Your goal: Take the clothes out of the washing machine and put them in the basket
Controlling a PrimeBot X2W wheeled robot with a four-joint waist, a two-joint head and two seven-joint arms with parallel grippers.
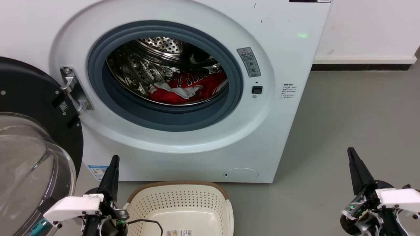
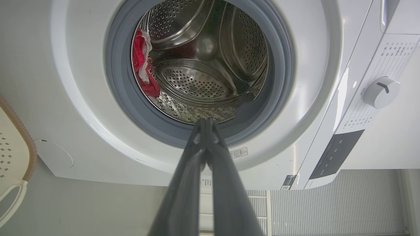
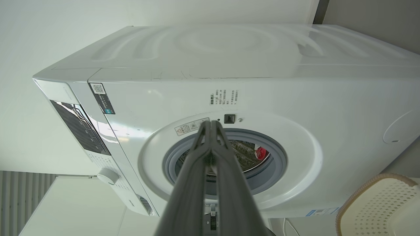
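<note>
The left gripper [image 1: 115, 159], fingers pressed together and holding nothing, hangs just beside the cream laundry basket [image 1: 178, 200]. The right gripper [image 1: 350, 150], likewise closed and empty, sits well apart from it. Ahead of both fingertips, the red jersey [image 1: 193, 88] lies in the washing machine [image 1: 279, 131] drum [image 1: 154, 46]. The glass door [image 1: 32, 98] is swung wide outside the left gripper.

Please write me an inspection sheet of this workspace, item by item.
Surface: grey floor.
Job's things: washing machine, its door swung open to the left; red clothes lying in the drum; basket on the floor in front of the machine, no clothes in it.
Clutter: nothing seen.
Grippers: left gripper and right gripper both shut, low, holding nothing.
Cables: thin black cable looping from the left wrist across the basket's near corner.
Surroundings: white wall with dark skirting at the right.
</note>
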